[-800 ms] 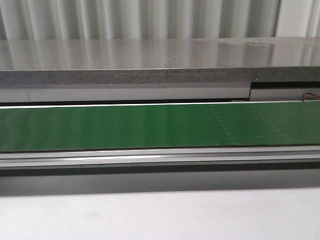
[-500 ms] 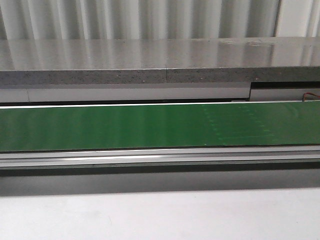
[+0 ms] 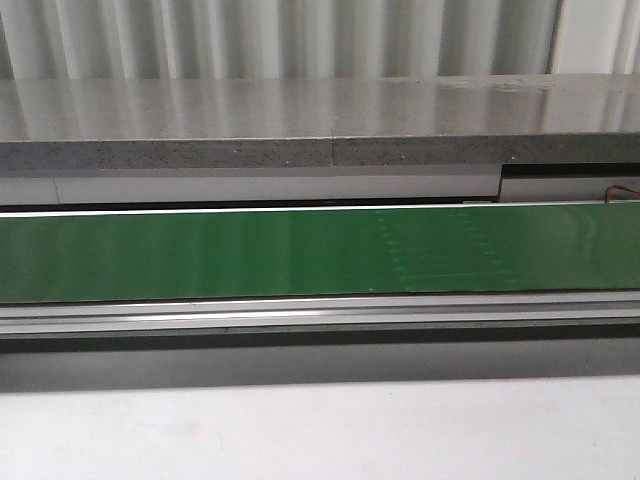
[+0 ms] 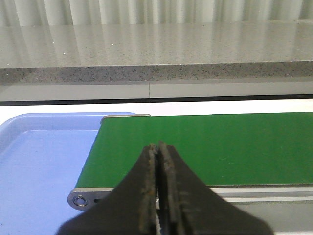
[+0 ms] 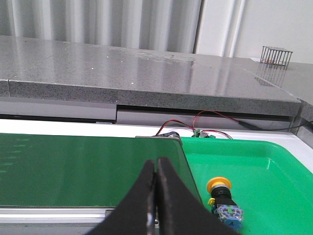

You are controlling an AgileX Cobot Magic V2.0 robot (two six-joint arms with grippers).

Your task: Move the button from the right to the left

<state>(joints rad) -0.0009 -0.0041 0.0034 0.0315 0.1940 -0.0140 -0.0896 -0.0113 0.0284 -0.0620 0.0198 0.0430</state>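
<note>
In the green tray (image 5: 274, 161), the button (image 5: 222, 194) lies alone

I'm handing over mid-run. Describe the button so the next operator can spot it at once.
Find the green conveyor belt in the right wrist view; a green tray sits at its end. The button lies alone inside that tray, close to the right end effector. Its round yellow mushroom head, black collar and blue-and-clear rear block mark it out.

Resembling an industrial test cell or workshop line: green conveyor belt (image 3: 250, 252) running in an aluminium frame (image 3: 300, 318), speckled grey stone counter (image 3: 300, 120) standing behind, plastic sorting trays, blue (image 4: 34, 161) and green (image 5: 264, 161), sitting at belt ends, exposed wiring (image 5: 195, 128) showing.
</note>
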